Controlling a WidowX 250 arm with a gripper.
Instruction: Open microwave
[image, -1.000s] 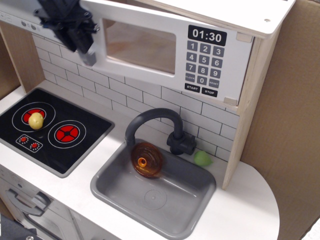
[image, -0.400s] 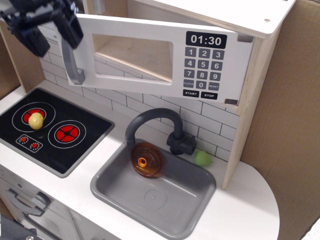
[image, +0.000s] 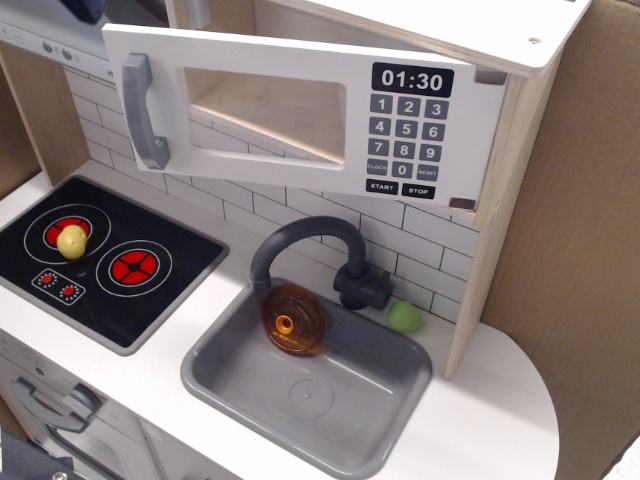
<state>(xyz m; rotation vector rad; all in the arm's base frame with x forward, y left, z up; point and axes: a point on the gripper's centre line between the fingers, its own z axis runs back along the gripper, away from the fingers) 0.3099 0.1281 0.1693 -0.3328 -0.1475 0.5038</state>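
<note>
The microwave (image: 300, 110) is a pale wooden box at the top with a white door. The door stands ajar, swung out on its left side, and the wooden inside shows through the clear window (image: 265, 110) and above the door. The grey bar handle (image: 143, 112) is free, with nothing on it. The black keypad (image: 405, 135) and the clock display (image: 413, 80) reading 01:30 are on the door's right. Only a dark sliver of my arm (image: 85, 8) shows at the top left edge. The gripper's fingers are out of view.
A black stove top (image: 150, 300) with a yellow ball (image: 72, 241) lies at the left. A grey sink (image: 400, 400) holds an orange dish (image: 293, 320) under a dark faucet (image: 310, 240). A green ball (image: 405, 317) sits behind the sink. A cardboard wall (image: 580, 250) stands at the right.
The gripper pulled the handle outward and the door swung ajar. It then let go and moved up and left out of the frame. The door stays ajar.
</note>
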